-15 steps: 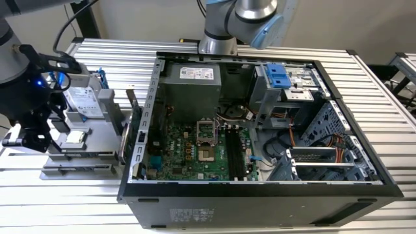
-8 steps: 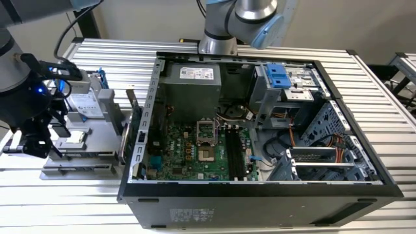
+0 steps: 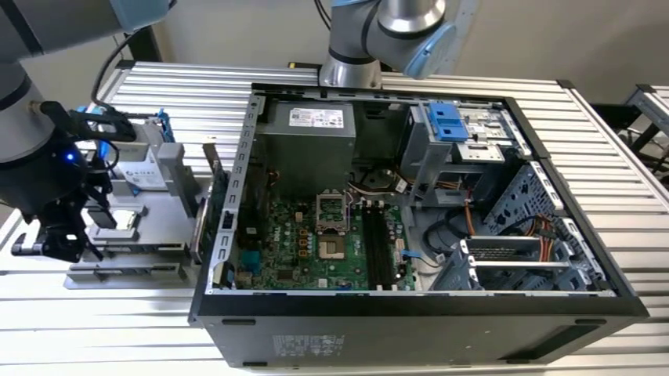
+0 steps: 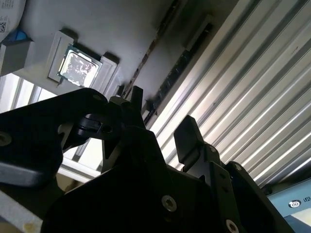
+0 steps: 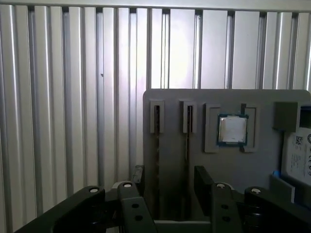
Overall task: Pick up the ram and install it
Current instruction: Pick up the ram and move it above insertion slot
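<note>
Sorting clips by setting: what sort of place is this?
Probably a robotics lab bench for computer assembly: an open black desktop computer case on a ribbed aluminium table, beside a grey parts holder.

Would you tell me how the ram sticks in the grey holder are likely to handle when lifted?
The ram sticks look thin and stand on edge in slots of the grey holder, so each is probably light and stiff. Being narrow, one would likely tilt or bind unless the open gripper pulls it straight out. Its exposed board edge suggests fragility.
</note>
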Action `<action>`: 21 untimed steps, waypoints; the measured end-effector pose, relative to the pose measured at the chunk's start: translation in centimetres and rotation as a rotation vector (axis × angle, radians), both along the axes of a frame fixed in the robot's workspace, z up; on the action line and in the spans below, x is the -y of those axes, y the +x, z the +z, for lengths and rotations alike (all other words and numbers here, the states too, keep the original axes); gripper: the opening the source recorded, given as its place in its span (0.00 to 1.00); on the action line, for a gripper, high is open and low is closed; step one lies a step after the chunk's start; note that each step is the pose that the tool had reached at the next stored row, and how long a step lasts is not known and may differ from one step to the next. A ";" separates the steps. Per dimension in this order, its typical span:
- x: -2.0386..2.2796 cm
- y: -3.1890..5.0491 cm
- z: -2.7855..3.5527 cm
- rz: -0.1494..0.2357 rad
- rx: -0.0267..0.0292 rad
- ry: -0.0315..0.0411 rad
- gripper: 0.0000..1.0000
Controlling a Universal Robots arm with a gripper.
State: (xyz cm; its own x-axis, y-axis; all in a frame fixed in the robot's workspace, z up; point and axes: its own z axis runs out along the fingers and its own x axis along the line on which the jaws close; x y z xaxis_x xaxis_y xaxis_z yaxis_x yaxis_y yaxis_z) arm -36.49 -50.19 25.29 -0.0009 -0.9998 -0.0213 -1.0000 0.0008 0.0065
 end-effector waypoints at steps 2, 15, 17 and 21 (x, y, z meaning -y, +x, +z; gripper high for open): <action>0.01 0.00 -0.33 -0.001 0.0000 -0.0004 1.00; 0.22 0.10 -2.62 -0.004 0.0000 -0.0006 1.00; 0.29 0.15 -2.98 -0.004 0.0000 -0.0007 1.00; 0.42 0.19 -3.59 -0.004 0.0000 -0.0007 1.00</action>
State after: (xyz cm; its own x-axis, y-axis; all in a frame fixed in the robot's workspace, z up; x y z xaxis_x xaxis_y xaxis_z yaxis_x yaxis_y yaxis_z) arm -36.30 -50.61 21.71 -0.0049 -0.9998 -0.0206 -1.0000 0.0047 0.0065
